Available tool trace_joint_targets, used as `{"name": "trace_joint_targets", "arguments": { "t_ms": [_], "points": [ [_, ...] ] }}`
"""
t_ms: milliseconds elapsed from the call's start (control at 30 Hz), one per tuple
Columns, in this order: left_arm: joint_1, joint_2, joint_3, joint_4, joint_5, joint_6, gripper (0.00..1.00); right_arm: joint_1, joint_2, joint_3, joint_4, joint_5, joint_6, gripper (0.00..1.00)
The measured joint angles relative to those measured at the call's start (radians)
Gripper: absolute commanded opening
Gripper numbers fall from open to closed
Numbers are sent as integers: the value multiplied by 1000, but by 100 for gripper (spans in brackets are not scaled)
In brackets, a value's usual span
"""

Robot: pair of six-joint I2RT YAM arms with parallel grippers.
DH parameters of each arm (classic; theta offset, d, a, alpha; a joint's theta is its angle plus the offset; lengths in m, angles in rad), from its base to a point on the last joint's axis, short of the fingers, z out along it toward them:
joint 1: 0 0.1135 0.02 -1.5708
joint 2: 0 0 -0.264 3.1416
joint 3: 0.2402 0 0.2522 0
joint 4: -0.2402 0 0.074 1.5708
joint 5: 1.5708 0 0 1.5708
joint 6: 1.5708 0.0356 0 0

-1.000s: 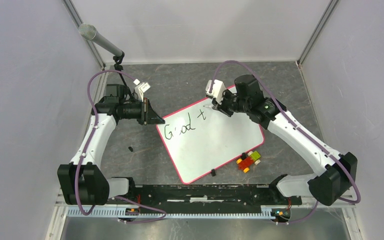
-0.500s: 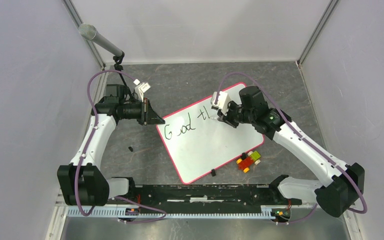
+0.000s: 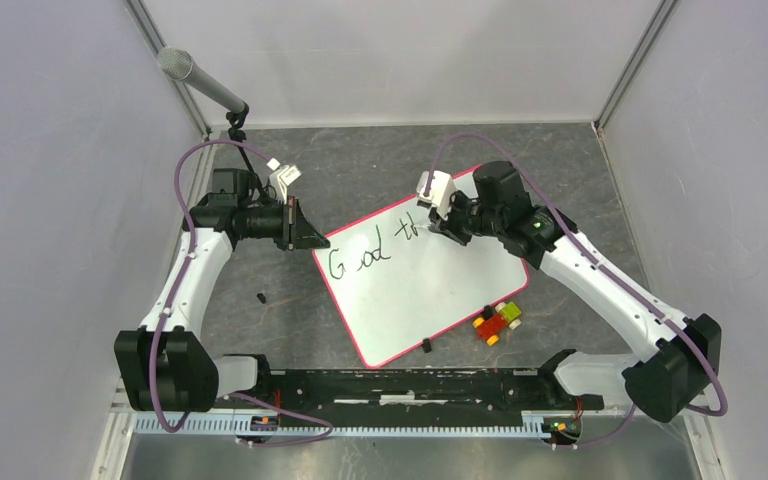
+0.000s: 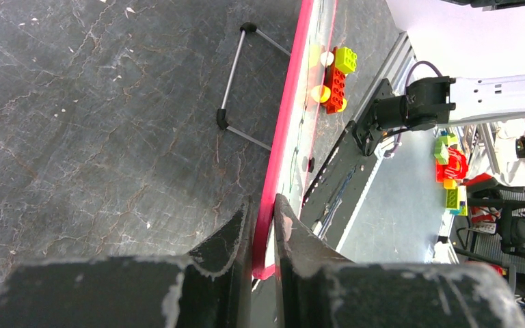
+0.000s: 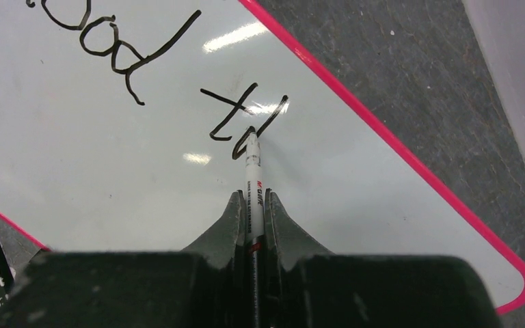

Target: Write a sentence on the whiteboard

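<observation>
1. The sentence (image 3: 372,252): black cursive marker strokes on glossy white. I read "Good", then the start of a second word, a crossed "t" and a tall looped stroke.
2. The whiteboard (image 3: 440,300): flat and smooth with rounded corners and a thin red-pink rim. It lies skewed in mid-workspace between my two arms, with lamp glare on its face.
3. The marker (image 5: 252,160): slim white barrel with small red print, its tip down on the board at the last stroke.
4. The right gripper (image 5: 252,199): dark fingers pinched tight on the marker barrel, over the board's far part.
5. The left gripper (image 4: 263,219): scuffed black fingers clamped on the board's rim at its left corner, with the rim edge-on between them.
6. The table (image 3: 360,160): matte dark grey, marbled with pale veins.
7. A toy brick car (image 3: 498,321): red, yellow and lime studded blocks, just beside the board's near edge.
8. A small black bit (image 3: 426,346) lies by the board's near corner. I cannot tell what it is.
9. A microphone (image 3: 195,78): grey mesh head, at the far-left corner.
</observation>
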Motion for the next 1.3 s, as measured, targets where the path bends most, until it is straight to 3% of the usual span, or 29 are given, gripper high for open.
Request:
{"name": "trace_joint_targets", "arguments": {
  "t_ms": [767, 1300],
  "points": [
    [-1, 0, 0, 0, -5, 0, 2, -34, 3, 22, 4, 33, -28, 0],
    [-1, 0, 0, 0, -10, 0, 2, -35, -60, -56, -64, -11, -42, 0]
  ]
}}
